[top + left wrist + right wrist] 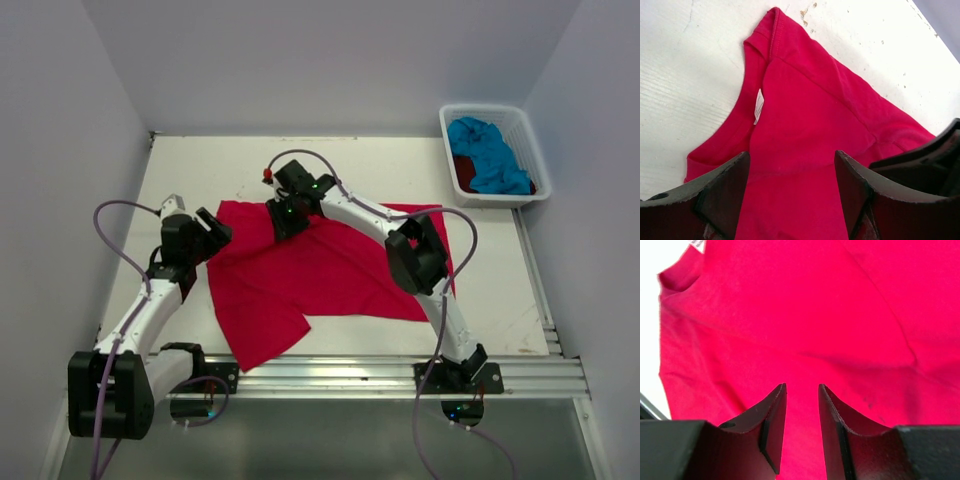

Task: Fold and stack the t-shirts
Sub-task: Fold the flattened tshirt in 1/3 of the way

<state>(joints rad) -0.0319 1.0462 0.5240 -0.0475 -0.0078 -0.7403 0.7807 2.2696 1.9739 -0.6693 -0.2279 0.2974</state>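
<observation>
The bright red-pink t-shirt point(320, 275) lies spread on the table, one sleeve hanging toward the front edge. My left gripper point(218, 235) is open over the shirt's left edge; in the left wrist view point(791, 155) its jaws stand wide apart above the cloth point(805, 115), near the collar with a white label point(758, 105). My right gripper point(284, 220) hovers over the shirt's far left part; in the right wrist view point(802, 386) its jaws stand a narrow gap apart with only cloth point(805, 315) below. The turquoise t-shirt point(490, 155) and the dark red t-shirt point(464, 168) lie in the basket.
The white plastic basket point(528, 135) stands at the back right corner. Walls close in the table on the left, back and right. A metal rail point(400, 372) runs along the front edge. The right arm's dark body point(935, 160) shows at the right of the left wrist view.
</observation>
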